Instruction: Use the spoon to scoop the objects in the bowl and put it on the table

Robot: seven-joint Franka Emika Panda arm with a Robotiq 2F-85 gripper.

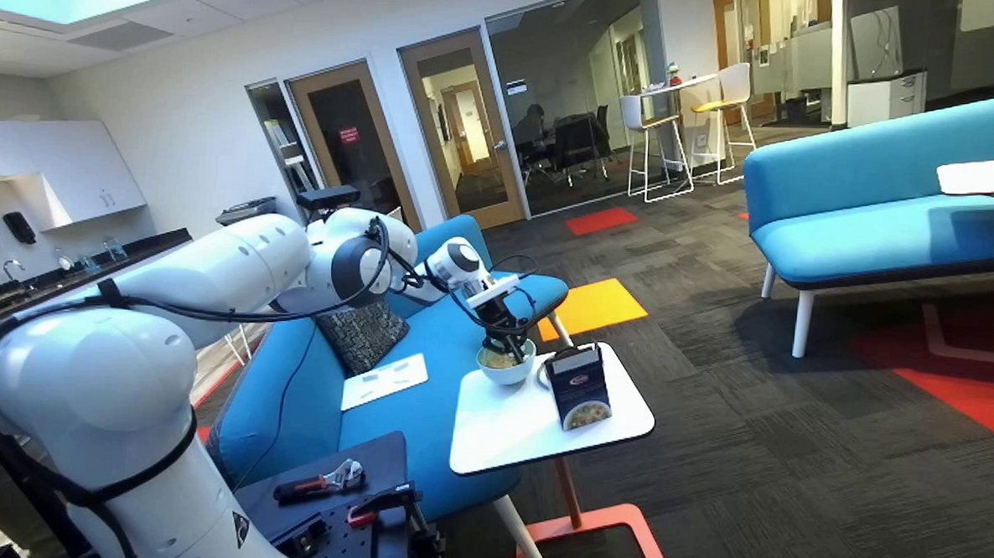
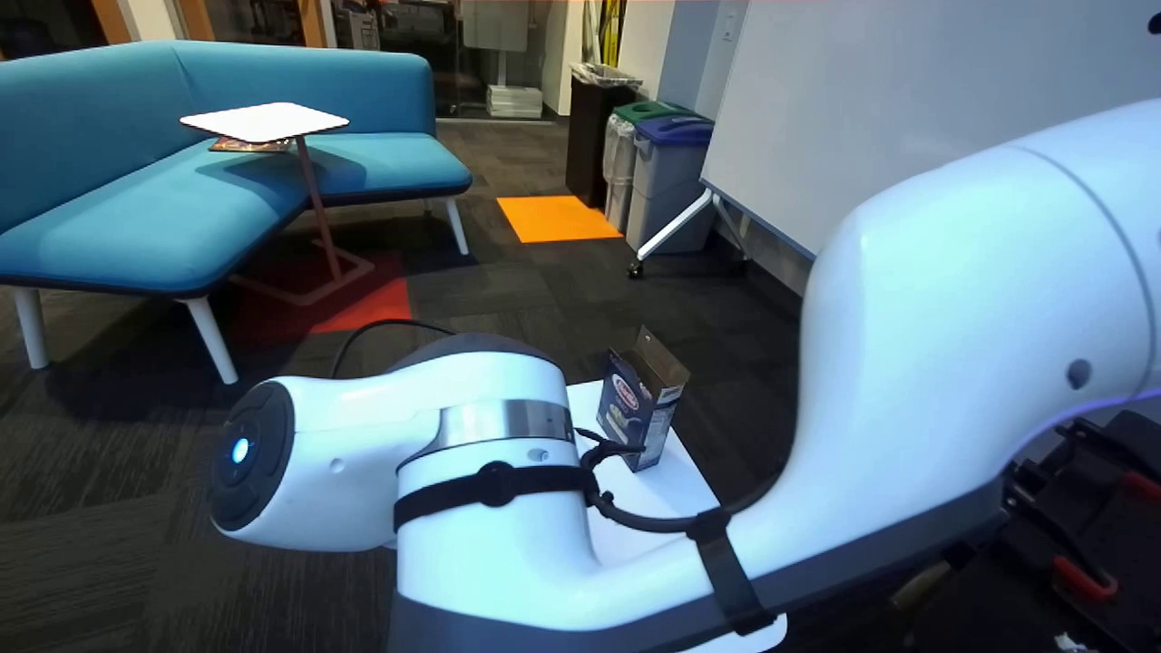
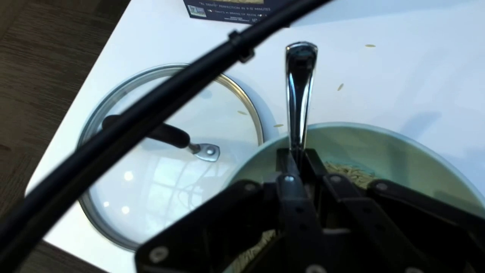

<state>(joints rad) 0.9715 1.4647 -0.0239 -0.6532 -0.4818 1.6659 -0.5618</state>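
The bowl (image 1: 505, 373) stands on the white table (image 1: 499, 434), near the sofa side. In the wrist view the bowl (image 3: 379, 141) shows a pale green inside with small rice-shaped grains (image 3: 354, 173) in it. My gripper (image 3: 297, 157) is shut on the spoon (image 3: 300, 87), a shiny metal one. Its handle sticks out past the fingertips, over the bowl's rim. The spoon's scoop end is hidden behind the fingers. In an exterior view my gripper (image 1: 511, 345) points down into the bowl. In an exterior view the arm hides the bowl and gripper, with part of the table (image 2: 676, 485) visible.
A dark blue box (image 1: 578, 391) stands upright on the table beside the bowl. A glass lid (image 3: 223, 182) with a black handle lies close to the bowl. Several loose grains (image 3: 340, 87) lie on the tabletop. A blue sofa (image 1: 434, 368) adjoins the table. A black cable crosses the wrist view.
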